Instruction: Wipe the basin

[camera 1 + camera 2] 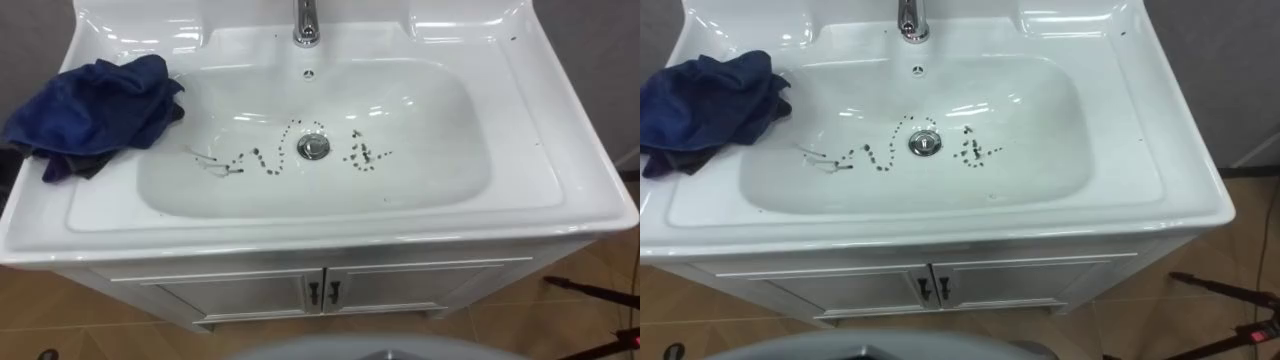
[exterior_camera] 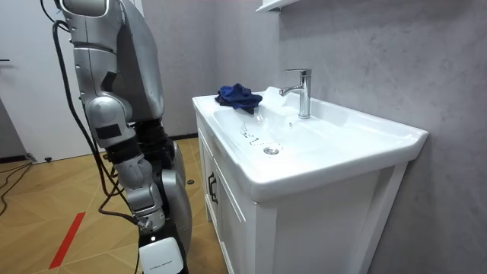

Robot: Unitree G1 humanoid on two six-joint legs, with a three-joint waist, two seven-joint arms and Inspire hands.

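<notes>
Cloth (image 1: pixel 95 112) on basin (image 1: pixel 545 150) ledge

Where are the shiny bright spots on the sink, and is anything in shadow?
Left eye view: lamp glare makes white streaks on the basin, along its back slope and rim; the blue cloth has no shine. Room view: the tap gleams, and the cabinet under the rim looks shaded.
</notes>
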